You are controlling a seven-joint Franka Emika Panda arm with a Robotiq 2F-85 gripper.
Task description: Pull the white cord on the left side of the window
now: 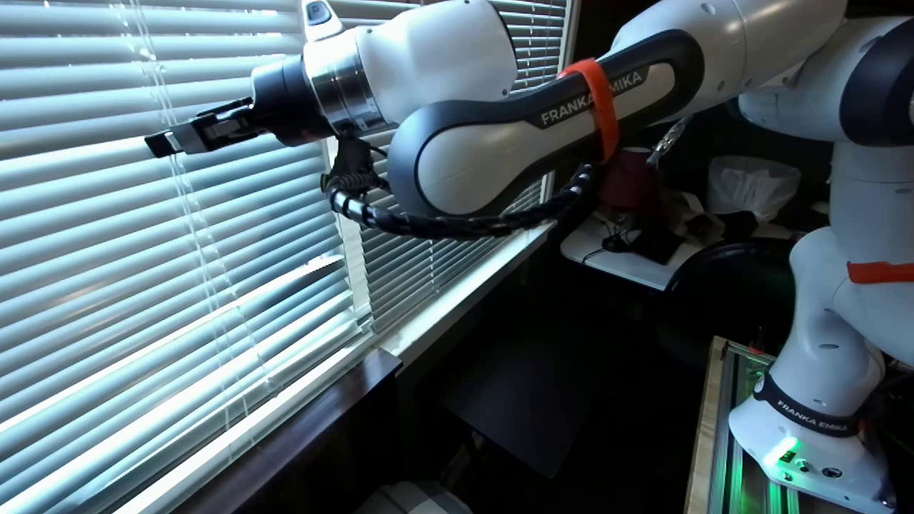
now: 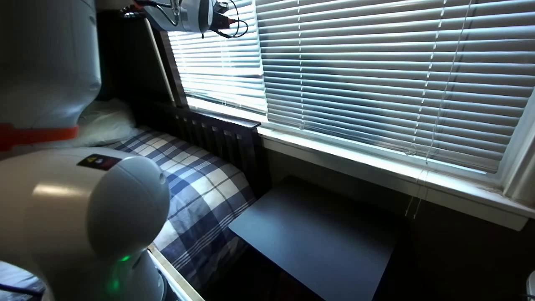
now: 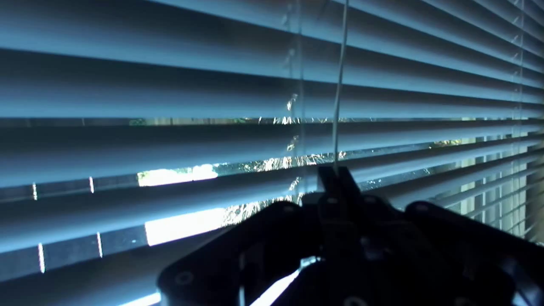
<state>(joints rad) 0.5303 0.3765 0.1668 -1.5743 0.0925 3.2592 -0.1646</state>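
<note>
The window [image 1: 71, 278] is covered by white horizontal slat blinds and shows in both exterior views [image 2: 359, 88]. The white cord [image 3: 341, 72] is a thin string that runs down in front of the slats into the fingertips in the wrist view. In an exterior view thin cord strands [image 1: 193, 207] hang below the fingers toward the sill. My gripper [image 1: 164, 144] is at the left blind, its fingers close to the slats. In the wrist view the gripper [image 3: 337, 171] has its fingertips pressed together with the cord between them. In an exterior view [image 2: 219, 21] its fingers are hidden or cut off.
A white window sill [image 1: 443, 285] runs below the blinds, with a dark bed headboard [image 2: 221, 119] in front of it. A plaid bed [image 2: 200, 184] and a dark table [image 2: 317, 238] stand below. Another cord [image 2: 444, 92] hangs at the right blind.
</note>
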